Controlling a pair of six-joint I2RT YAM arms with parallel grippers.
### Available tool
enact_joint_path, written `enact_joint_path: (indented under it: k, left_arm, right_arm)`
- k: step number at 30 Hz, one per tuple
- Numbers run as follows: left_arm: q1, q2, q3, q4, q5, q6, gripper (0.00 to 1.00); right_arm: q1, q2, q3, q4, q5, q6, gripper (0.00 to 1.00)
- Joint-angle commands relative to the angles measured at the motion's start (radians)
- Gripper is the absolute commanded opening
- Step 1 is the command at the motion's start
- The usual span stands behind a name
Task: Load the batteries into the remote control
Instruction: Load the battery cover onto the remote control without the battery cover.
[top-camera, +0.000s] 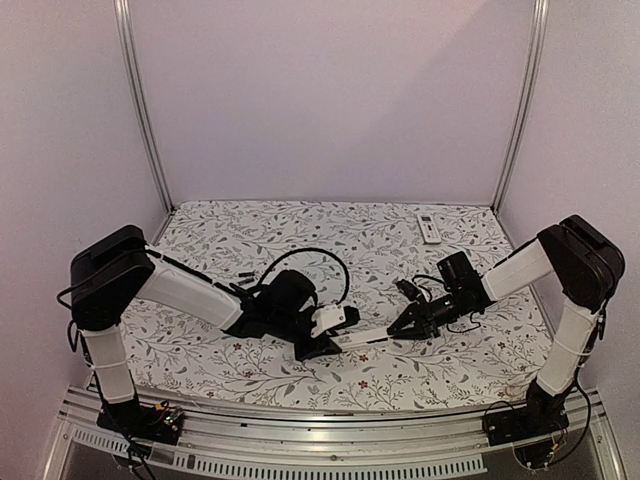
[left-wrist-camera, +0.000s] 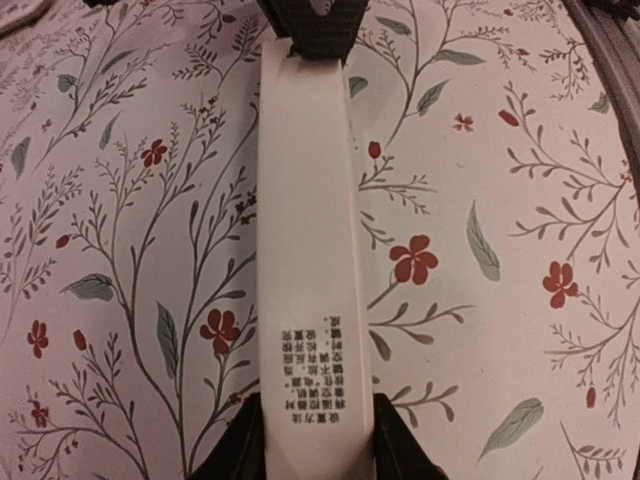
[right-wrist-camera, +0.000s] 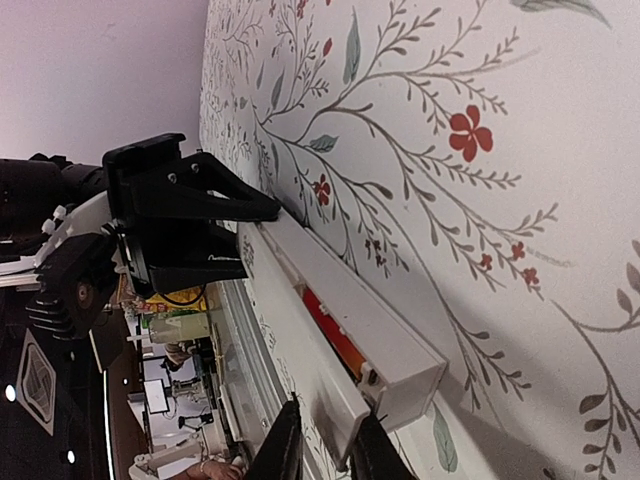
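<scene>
A long white remote control (top-camera: 368, 336) is held just above the flowered table between both grippers. My left gripper (top-camera: 325, 340) is shut on one end; in the left wrist view its black fingers (left-wrist-camera: 240, 440) press both sides of the remote (left-wrist-camera: 305, 220), whose printed back faces up. My right gripper (top-camera: 408, 323) is at the other end. In the right wrist view a red battery (right-wrist-camera: 333, 328) lies inside the remote (right-wrist-camera: 350, 300), behind a flat white cover (right-wrist-camera: 300, 350) that stands ajar. The right gripper (right-wrist-camera: 328, 415) straddles the cover's end, slightly open, with a gap at one finger.
A second white remote (top-camera: 428, 228) lies at the back right of the table (top-camera: 250, 230). Two small dark slim objects lie behind the left forearm, too small to identify. A black cable (top-camera: 320, 255) loops over the left wrist. The metal rail (top-camera: 300, 440) runs along the near edge.
</scene>
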Motion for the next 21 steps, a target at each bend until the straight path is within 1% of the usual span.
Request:
enact_joint_path:
  k: [1,7,12,16,21]
  left_arm:
    - [-0.01,0.013,0.017,-0.009,0.017,0.014,0.3]
    - [-0.009,0.013,0.018,-0.017,0.017,0.017,0.33]
    - [-0.011,0.002,0.011,-0.023,0.017,0.019,0.38]
    - [-0.011,-0.001,0.011,-0.021,0.013,0.02,0.38]
    - [-0.009,0.002,0.011,-0.023,0.013,0.019,0.37]
  right_arm:
    - [0.007,0.002,-0.011,-0.094,0.106,-0.04,0.21]
    - [0.007,0.02,0.008,-0.088,0.111,-0.044,0.26]
    - [0.007,0.02,0.017,-0.156,0.173,-0.075,0.31]
    - [0.007,-0.008,0.01,-0.173,0.183,-0.083,0.31]
    - [0.008,-0.057,0.048,-0.222,0.192,-0.085,0.33]
